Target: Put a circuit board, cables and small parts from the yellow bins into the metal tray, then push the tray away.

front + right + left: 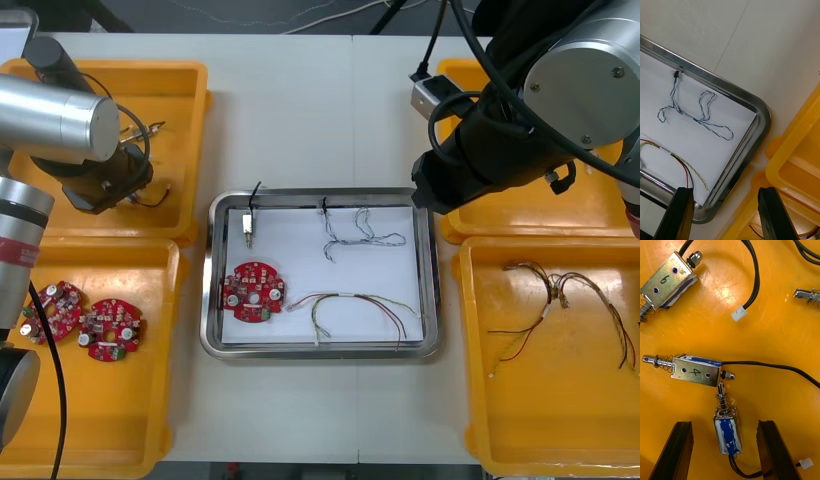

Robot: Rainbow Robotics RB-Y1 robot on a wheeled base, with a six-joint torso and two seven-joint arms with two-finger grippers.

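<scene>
The metal tray, white inside, holds a round red circuit board, a small metal part on a black cable, a twisted blue and white cable and a red and yellow cable. My left gripper is low over the far left yellow bin. It is open, and a blue-taped small metal part lies between its fingers. My right gripper is open and empty above the tray's rim, near the blue and white cable.
Other small metal parts, marked 4 and 6, lie in the same bin. The near left bin holds two circuit boards. Red and yellow cables lie in the near right bin. My right arm overhangs the far right bin.
</scene>
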